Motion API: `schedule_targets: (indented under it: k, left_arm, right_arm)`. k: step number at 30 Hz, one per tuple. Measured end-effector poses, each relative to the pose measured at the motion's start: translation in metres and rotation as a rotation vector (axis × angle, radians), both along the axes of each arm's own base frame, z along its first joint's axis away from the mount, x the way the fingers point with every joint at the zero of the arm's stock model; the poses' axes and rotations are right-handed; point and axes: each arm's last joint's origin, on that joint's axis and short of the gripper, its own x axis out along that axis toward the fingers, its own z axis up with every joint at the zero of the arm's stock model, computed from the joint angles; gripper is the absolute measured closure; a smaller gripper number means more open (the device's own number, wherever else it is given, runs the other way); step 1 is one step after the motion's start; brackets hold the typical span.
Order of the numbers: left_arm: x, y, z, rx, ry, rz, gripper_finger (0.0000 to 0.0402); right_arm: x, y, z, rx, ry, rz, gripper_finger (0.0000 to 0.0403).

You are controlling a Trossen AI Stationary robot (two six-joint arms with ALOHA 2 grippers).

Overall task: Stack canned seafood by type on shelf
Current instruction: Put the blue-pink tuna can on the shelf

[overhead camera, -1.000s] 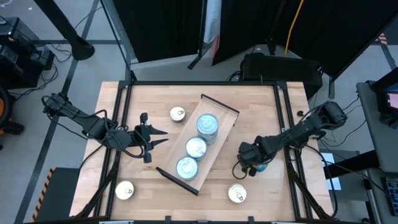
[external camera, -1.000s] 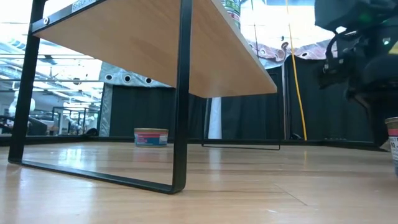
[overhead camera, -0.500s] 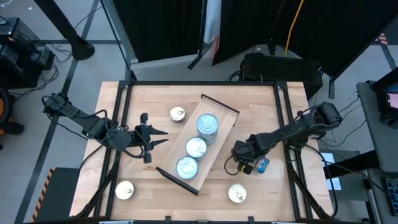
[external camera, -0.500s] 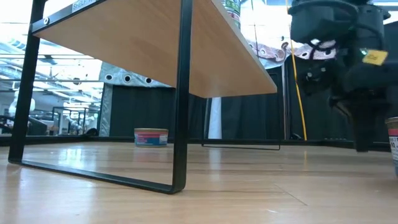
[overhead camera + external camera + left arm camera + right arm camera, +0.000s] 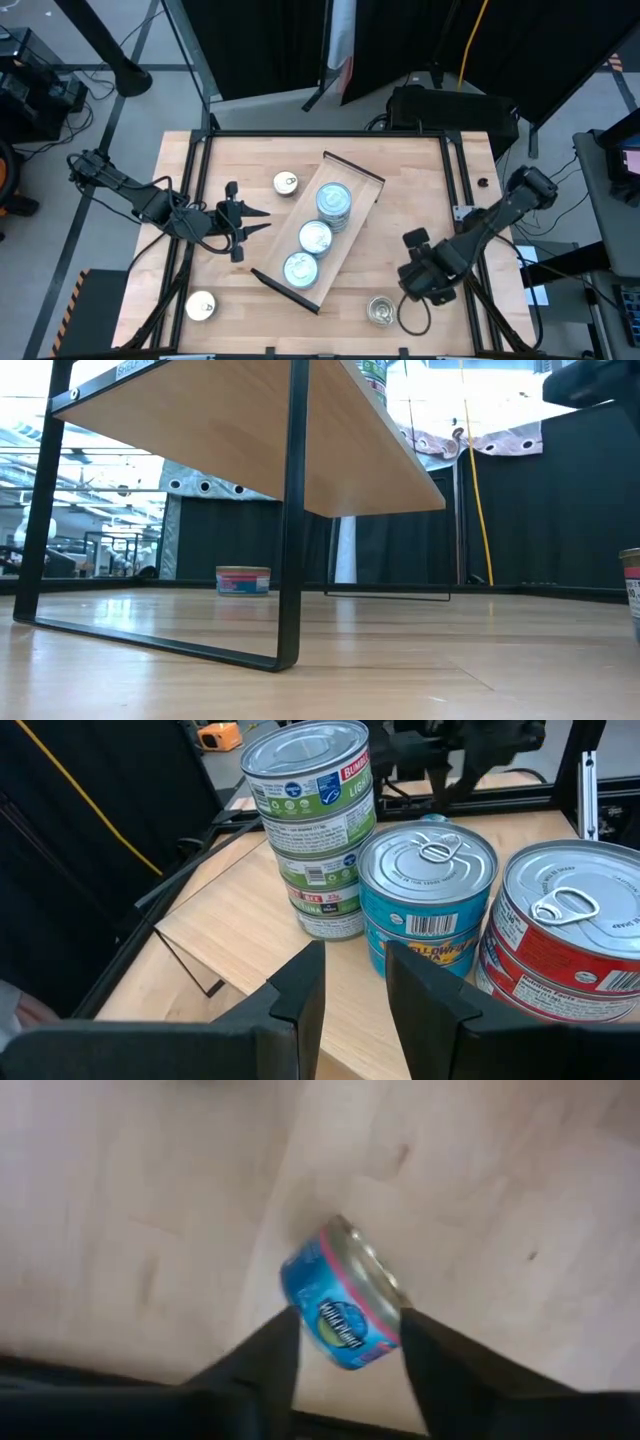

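The shelf (image 5: 361, 190) lies slantwise mid-table with three stacks of canned seafood (image 5: 316, 237) on its board. Single tins stand on the tabletop at the far side (image 5: 285, 183), near left (image 5: 200, 306) and near right (image 5: 380, 312). My right gripper (image 5: 425, 278) hangs high over the table's right part, pointing down, open. Straight below it a blue tin with a pink band (image 5: 345, 1312) lies tipped on its side wall, showing between the fingertips (image 5: 283, 1342). My left gripper (image 5: 262, 221) waits open left of the shelf, level with the stacks (image 5: 428, 890).
Black frame rails (image 5: 462, 200) run along the table's sides. The shelf's board (image 5: 250, 430) stands on thin black legs (image 5: 292, 510), with free room under it. Bare tabletop lies between the shelf and my right arm.
My right gripper has risen from table height, out of the low view, and shifted toward the table's near right corner, rolling about its own axis. The blue tin that lay beside it is now covered by it in the high view.
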Motion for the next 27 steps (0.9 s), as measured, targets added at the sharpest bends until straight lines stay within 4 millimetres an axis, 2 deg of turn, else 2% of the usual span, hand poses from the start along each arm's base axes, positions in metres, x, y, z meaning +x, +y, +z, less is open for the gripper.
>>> schedule_targets:
  k: [6,10,16,23,27]
  left_arm:
    - [0.0,0.0,0.001,-0.004,-0.008,0.0,0.0293]
    - [0.0,0.0,0.001,-0.014,-0.01,0.004,0.0293]
    - [0.001,0.0,0.001,-0.027,-0.017,0.008,0.0293]
    - [0.0,0.0,0.001,-0.024,-0.016,0.007,0.0293]
    - [0.0,0.0,0.001,-0.023,-0.016,0.007,0.0293]
  right_arm:
    - [-0.005,0.016,-0.015,-0.021,-0.004,0.194,0.0138]
    - [-0.006,0.02,-0.034,-0.033,0.027,0.303,0.0099]
    - [-0.007,0.016,-0.053,-0.117,0.078,0.379,0.0092]
    - [-0.011,0.012,-0.072,-0.093,0.148,0.382,0.0093]
    - [-0.012,0.01,-0.076,-0.11,0.146,0.384,0.0122]
